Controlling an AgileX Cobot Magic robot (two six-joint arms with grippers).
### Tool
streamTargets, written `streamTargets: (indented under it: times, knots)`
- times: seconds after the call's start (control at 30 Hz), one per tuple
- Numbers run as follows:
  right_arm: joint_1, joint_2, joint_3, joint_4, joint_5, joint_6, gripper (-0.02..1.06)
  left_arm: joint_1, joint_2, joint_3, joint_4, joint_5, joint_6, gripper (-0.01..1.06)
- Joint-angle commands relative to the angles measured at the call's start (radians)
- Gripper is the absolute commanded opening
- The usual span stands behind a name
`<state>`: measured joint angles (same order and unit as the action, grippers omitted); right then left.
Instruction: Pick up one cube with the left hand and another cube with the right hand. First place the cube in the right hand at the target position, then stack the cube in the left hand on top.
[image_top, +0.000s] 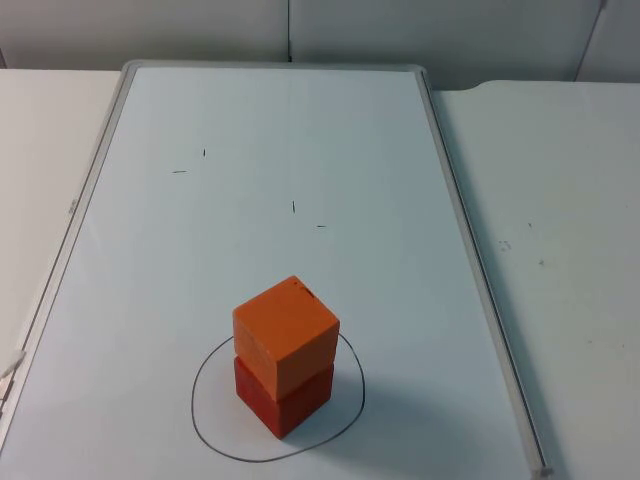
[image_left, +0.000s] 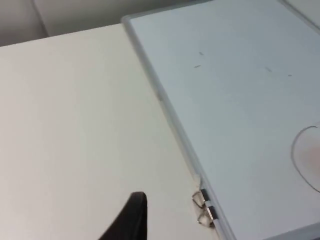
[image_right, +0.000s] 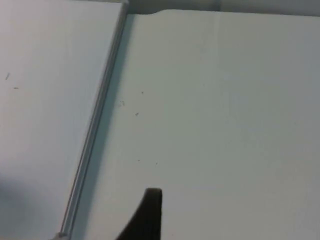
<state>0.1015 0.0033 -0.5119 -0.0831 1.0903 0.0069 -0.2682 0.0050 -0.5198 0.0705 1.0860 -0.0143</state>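
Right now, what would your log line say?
orange cube stacked on red cube | inside drawn circle | whiteboard | both arms moving off board

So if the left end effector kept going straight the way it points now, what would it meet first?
Most likely bare table top, just outside the whiteboard's frame. Nothing stands in that line as far as the left wrist view shows, though depth is hard to judge.

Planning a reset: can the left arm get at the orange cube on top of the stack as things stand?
Probably yes. The orange cube sits exposed atop the red cube inside the drawn circle, nothing above or beside it; the left gripper is over the table beside the whiteboard.
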Motion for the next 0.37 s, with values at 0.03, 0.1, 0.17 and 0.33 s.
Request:
streamTargets:
  times: [0.03, 0.1, 0.17, 0.33]
  knots:
    - [-0.047, -0.003, 0.005, -0.001, -0.015, -0.007, 0.88, 0.117, -0.005, 0.007, -0.006, -0.009, -0.007, 1.05]
    - [-0.056, -0.003, 0.005, -0.001, -0.015, -0.007, 0.88, 0.155, -0.005, 0.007, -0.006, -0.009, -0.007, 1.05]
    - [-0.064, -0.003, 0.005, -0.001, -0.015, -0.007, 0.88, 0.207, -0.005, 0.007, -0.006, -0.009, -0.007, 1.05]
    - [-0.064, -0.003, 0.005, -0.001, -0.015, -0.007, 0.88, 0.265, -0.005, 0.007, -0.006, -0.009, -0.007, 1.05]
